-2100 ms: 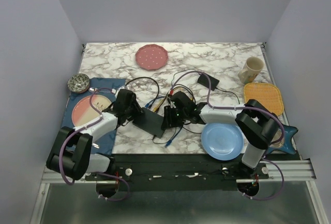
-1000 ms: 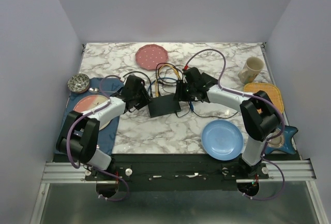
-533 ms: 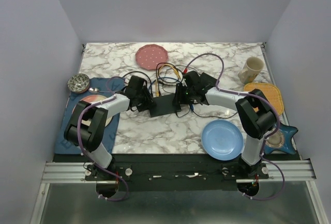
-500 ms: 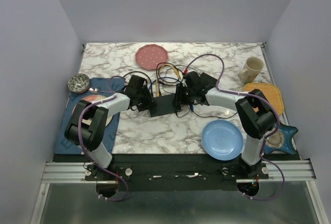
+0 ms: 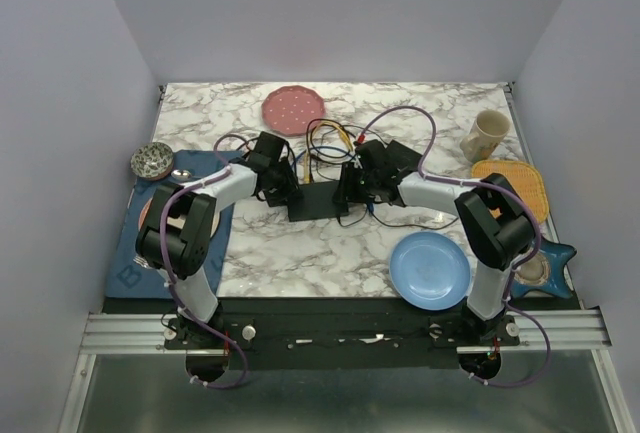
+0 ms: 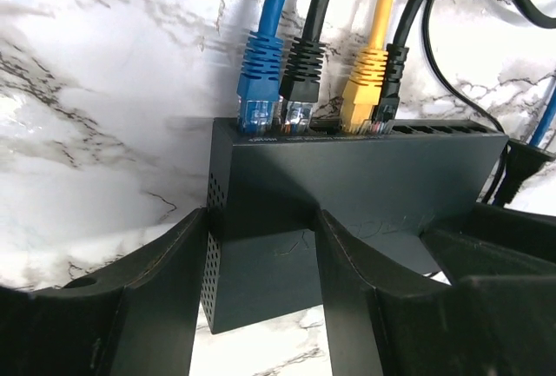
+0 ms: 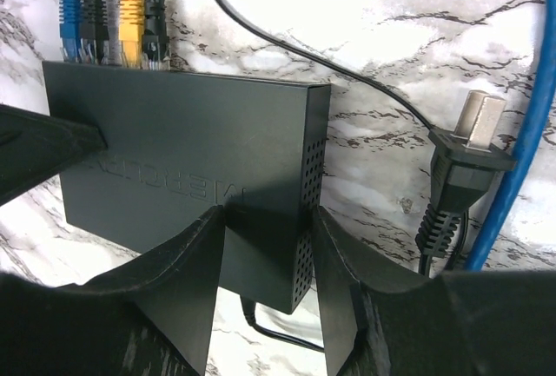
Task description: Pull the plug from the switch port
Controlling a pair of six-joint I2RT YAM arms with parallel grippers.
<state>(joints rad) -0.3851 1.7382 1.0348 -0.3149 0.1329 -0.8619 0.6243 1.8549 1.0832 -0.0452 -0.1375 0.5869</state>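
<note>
Two claws bracket the flat matte-black switch box (image 5: pixel 318 200) from its short ends. On the left claw (image 6: pixel 261 220) the fingers stand apart and are not clamped: one finger (image 6: pixel 156 306) is just beside the vented left end wall, and the other lies over the top face. The right claw (image 7: pixel 265 220) is set the same way, fingers apart, one over the lettered top face and the other finger (image 7: pixel 339 306) just beside the vented right end. Whether any finger presses on the box I cannot tell.

The box lies flat near the middle of the white grey-veined marble surface (image 5: pixel 300 253), with its sockets along the far edge. Four plugs are seated side by side at the left end of that edge: a blue ribbed plug (image 6: pixel 261 72), a black ribbed plug (image 6: pixel 302 68), a yellow ribbed plug (image 6: pixel 367 81) and a slimmer black plug (image 6: pixel 393 68). Their cables run away across the marble.

Right of the box, a loose black cable plug with a rectangular metal shell (image 7: pixel 456 168) lies beside a blue cable (image 7: pixel 530 124). Farther out sit a pink dotted plate (image 5: pixel 293 110) and a round blue plate (image 5: pixel 430 271).
</note>
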